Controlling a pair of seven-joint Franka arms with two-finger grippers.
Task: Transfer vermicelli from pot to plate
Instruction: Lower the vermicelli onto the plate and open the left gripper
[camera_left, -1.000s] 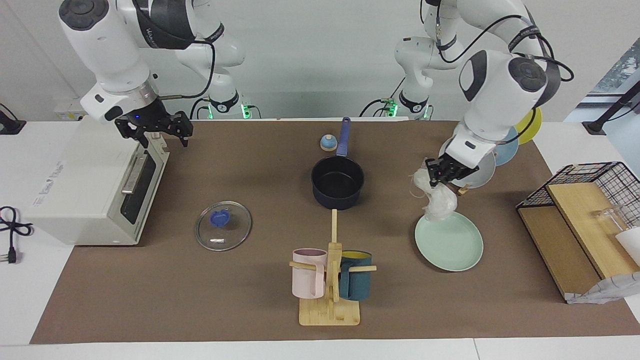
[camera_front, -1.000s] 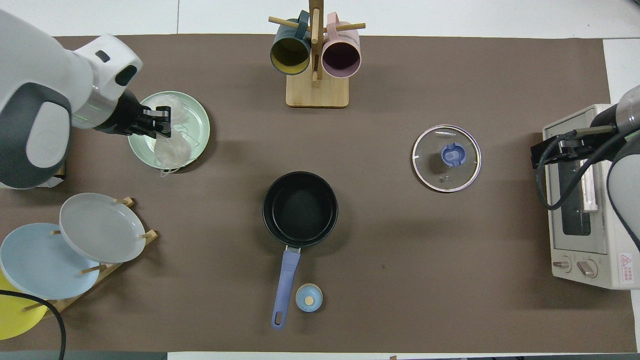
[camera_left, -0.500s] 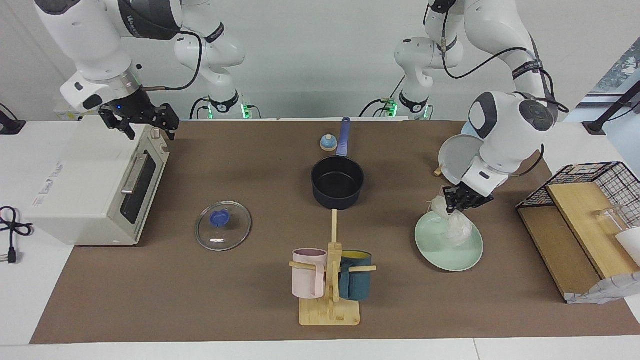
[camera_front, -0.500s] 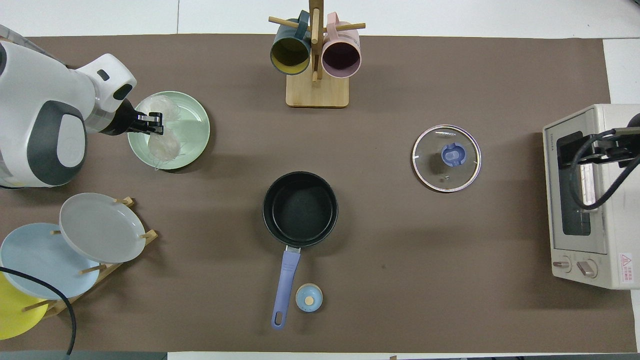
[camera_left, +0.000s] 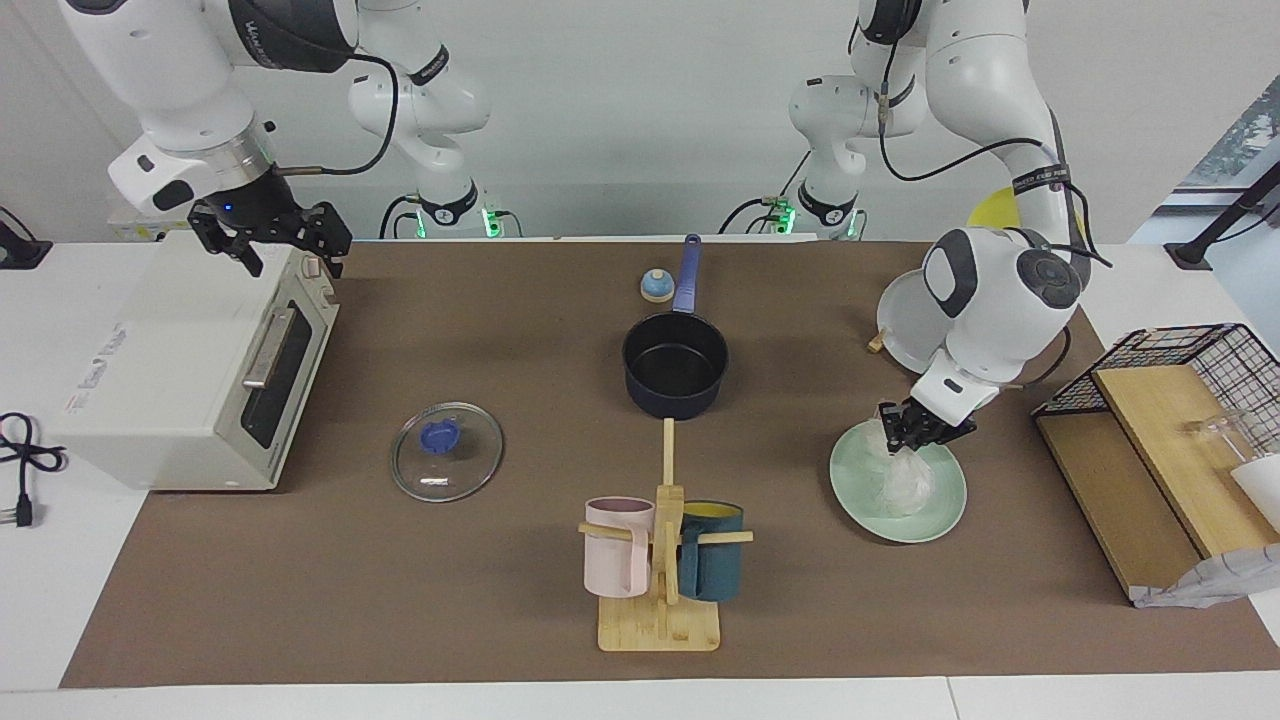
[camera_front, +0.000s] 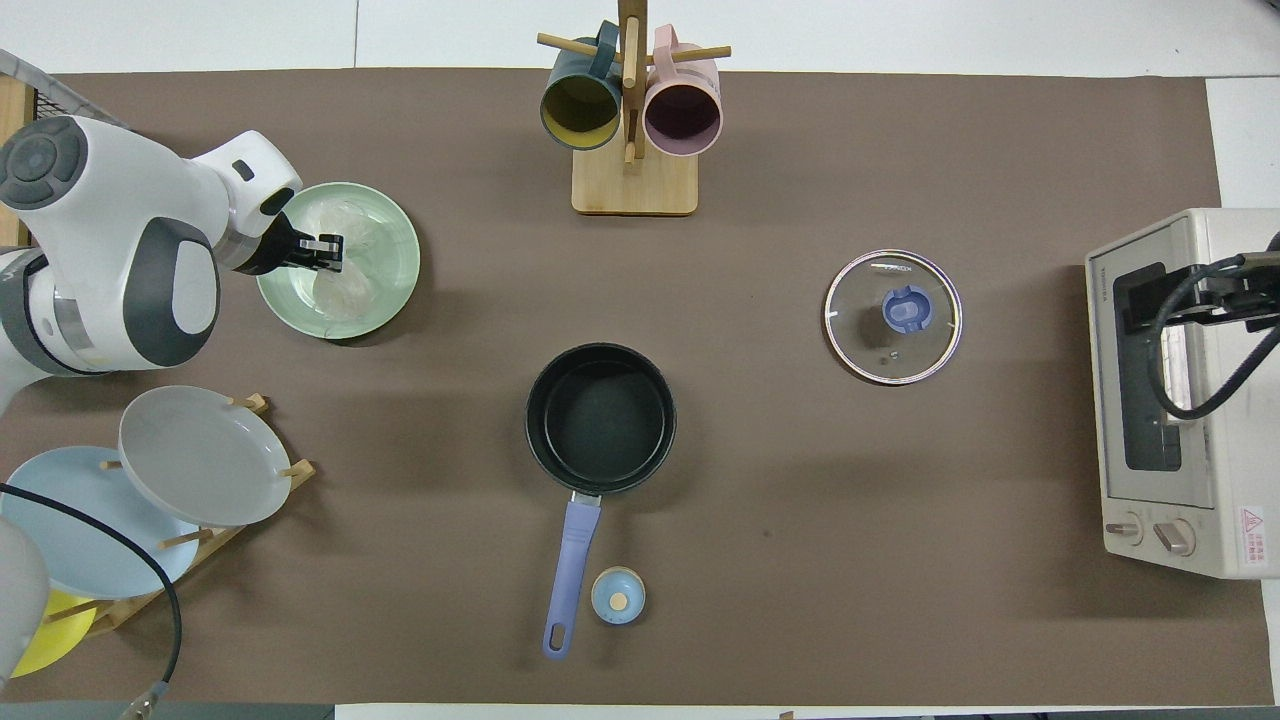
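The vermicelli (camera_left: 903, 483) (camera_front: 338, 275), a whitish bundle in clear wrap, lies on the mint-green plate (camera_left: 940, 512) (camera_front: 392, 240) at the left arm's end of the table. My left gripper (camera_left: 915, 428) (camera_front: 326, 250) is low over the plate's middle, shut on the top of the bundle's wrap. The dark navy pot (camera_left: 675, 366) (camera_front: 600, 416) stands mid-table with nothing in it, its blue handle pointing toward the robots. My right gripper (camera_left: 290, 255) (camera_front: 1130, 305) hangs open over the toaster oven, holding nothing.
A toaster oven (camera_left: 190, 370) stands at the right arm's end. The glass lid (camera_left: 446, 451) lies between it and the pot. A mug rack (camera_left: 661, 560) stands farther out. A plate rack (camera_front: 170, 480) and wire basket (camera_left: 1170, 380) flank the plate.
The left gripper has come down with the vermicelli, which now rests on the plate. The right gripper has drifted up over the toaster oven's top.
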